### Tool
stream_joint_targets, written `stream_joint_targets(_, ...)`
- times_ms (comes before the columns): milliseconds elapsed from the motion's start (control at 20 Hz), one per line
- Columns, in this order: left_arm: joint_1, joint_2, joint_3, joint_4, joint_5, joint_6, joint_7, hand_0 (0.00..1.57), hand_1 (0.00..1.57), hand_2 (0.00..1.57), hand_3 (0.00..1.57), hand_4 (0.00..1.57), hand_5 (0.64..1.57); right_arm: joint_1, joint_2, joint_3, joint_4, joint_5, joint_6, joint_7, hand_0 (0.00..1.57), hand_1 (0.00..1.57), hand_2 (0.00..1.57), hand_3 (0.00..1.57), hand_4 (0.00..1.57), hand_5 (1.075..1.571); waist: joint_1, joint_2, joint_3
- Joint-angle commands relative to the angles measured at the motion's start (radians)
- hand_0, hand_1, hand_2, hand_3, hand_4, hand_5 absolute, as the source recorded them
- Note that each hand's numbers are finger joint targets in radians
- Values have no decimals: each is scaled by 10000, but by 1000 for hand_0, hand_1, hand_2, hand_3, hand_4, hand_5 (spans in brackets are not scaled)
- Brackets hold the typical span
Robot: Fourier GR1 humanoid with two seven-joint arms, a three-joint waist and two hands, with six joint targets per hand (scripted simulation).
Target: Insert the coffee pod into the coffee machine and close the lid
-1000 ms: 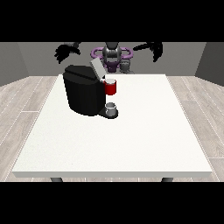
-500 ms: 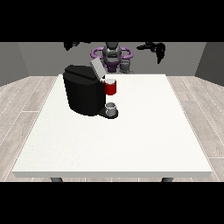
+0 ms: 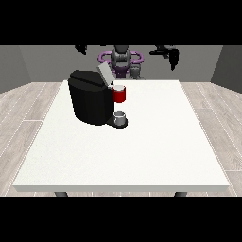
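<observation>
**Pod already in the holder as both hands are held high over the coffee machine**

A black coffee machine point(image 3: 92, 101) is seen at the view's left of a white table point(image 3: 142, 156), its grey lid point(image 3: 104, 73) tilted up and open. A red holder point(image 3: 120, 94) projects from the machine's front, and a small grey cup-like object point(image 3: 120, 116) — judged to be the coffee cup, though it cannot be told for certain — sits on the base just below it. Both hands are raised well apart from the machine, near the top of the view. The hand at the view's right point(image 3: 169, 54) hangs with fingers pointing down; whether they are released or clenched cannot be told. The hand at the view's left point(image 3: 82, 48) is barely visible, and its state cannot be told either. Nothing is seen to be grasped. For the step in hand, closing the open lid is advised.
</observation>
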Motion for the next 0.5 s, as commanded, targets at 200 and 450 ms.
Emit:
stream_joint_targets(200, 759, -305, -1232, -2039, 1181, 906, 1244, 0, 0, 0, 0, 0, 1571, -807, 150, -225, 1085, -118, 354, -381, 0, 0, 0, 0, 0, 1571, 270, 594, 5)
stream_joint_targets(450, 1197, 329, -805, -2477, 927, 428, 370, 0, 0, 0, 0, 0, 1571, -1636, -58, -688, 1527, -457, 622, -404, 0, 0, 0, 0, 0, 1571, 77, 1685, 3)
